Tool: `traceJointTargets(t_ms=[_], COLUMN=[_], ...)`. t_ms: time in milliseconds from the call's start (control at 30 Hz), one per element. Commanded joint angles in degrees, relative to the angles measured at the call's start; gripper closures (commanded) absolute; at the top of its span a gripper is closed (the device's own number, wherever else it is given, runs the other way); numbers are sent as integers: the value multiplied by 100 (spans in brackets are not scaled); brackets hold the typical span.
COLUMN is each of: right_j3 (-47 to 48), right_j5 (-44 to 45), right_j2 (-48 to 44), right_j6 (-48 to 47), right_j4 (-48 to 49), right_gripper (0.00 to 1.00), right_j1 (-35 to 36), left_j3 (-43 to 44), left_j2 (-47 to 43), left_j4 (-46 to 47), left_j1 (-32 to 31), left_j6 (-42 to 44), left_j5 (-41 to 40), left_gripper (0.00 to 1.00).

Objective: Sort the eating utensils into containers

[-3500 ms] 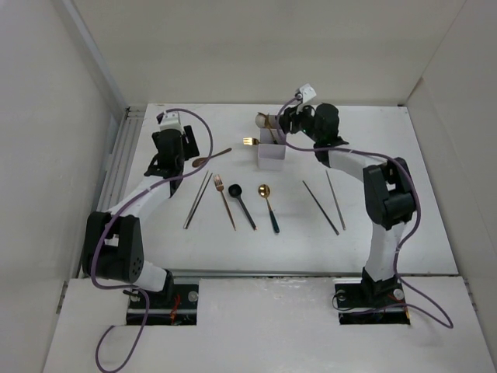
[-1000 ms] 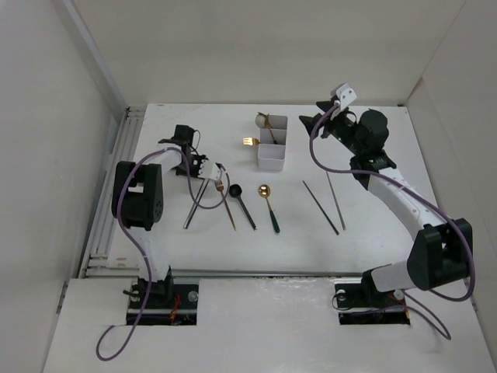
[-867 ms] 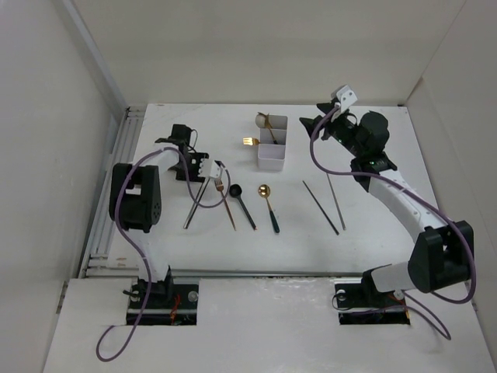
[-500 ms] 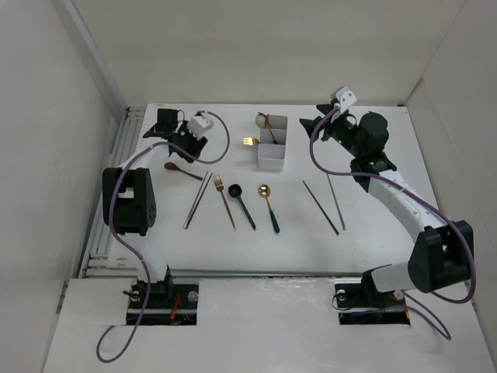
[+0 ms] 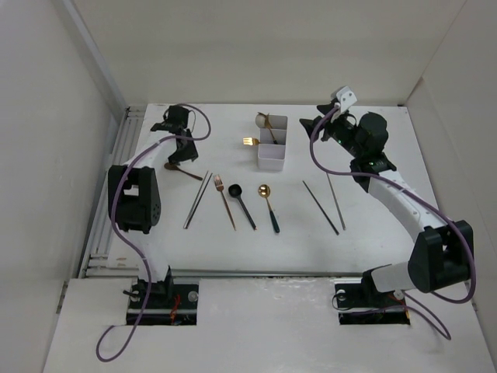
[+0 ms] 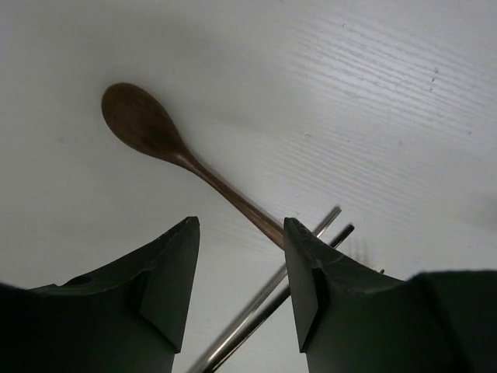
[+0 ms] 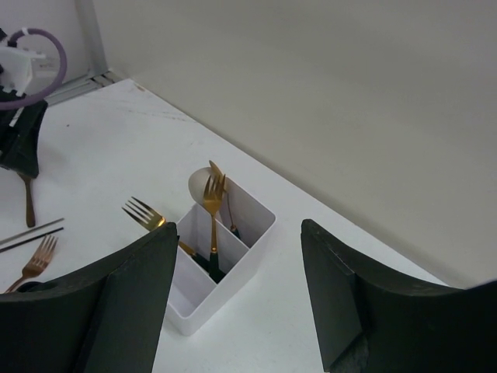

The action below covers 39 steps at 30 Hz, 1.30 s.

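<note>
The brown wooden spoon (image 5: 185,171) lies flat at the back left; in the left wrist view (image 6: 147,128) its handle runs toward my right fingertip. My left gripper (image 5: 179,155) (image 6: 241,225) hovers just above it, open and empty. A pair of metal chopsticks (image 6: 264,299) (image 5: 197,199) lies beside the handle's end. The white three-compartment container (image 5: 272,157) (image 7: 233,281) holds gold forks (image 7: 211,203) and a spoon (image 7: 199,185); one fork (image 5: 248,141) leans out to the left. My right gripper (image 5: 309,123) (image 7: 238,227) is open and empty, right of the container.
A copper fork (image 5: 225,200), a black spoon (image 5: 241,203) and a gold-bowled spoon (image 5: 269,206) lie in a row mid-table. Two more chopsticks (image 5: 321,207) lie to the right. White walls enclose the table; a rail (image 5: 116,167) runs along its left edge.
My right gripper has drawn back from over the container to its right. My left arm has swung about; the wooden spoon now lies further left, and the left gripper is over it.
</note>
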Motion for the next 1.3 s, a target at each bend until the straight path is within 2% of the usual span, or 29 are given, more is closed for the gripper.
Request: traceJointTargets(t_ms=[0,267,633,733,767,867,900,933,1100,1267], right_j3=[-20,-213,-468,-468,-468,-468,-468,-520,-521,-574], right_j5=[-129,-182,195,266,266,397,398,398,529,652], right_j2=[-87,-341,-851,-904,-904,-965,-966,-966,-1133,-1247], right_j6=[76,76,23,-29,-30,-30,-30,-30,-135,-188], right_j4=[148,148,-27,-28,-28,-28,-28,-28,-80,-133], right_gripper=[30,30,30,30,30,30,30,30,30,30], right_j1=[57,57,110,110,110,110,110,110,110,110], left_j3=[293,468,355,232,179,178,178,178,55,328], left_j2=[245,755,1229,1230,1230,1283,1343,1405,1458,943], left_j4=[-449,-511,-240,-187,-186,-125,-55,-54,69,410], left_j1=[-40,13,171,302,303,426,478,479,672,611], left_j6=[-646,-971,-919,-848,-779,-656,-655,-594,-365,91], left_j5=[-442,-872,-680,-575,-522,-521,-695,-749,-566,365], left_gripper=[55,53,51,57,65,80,93,98,100,100])
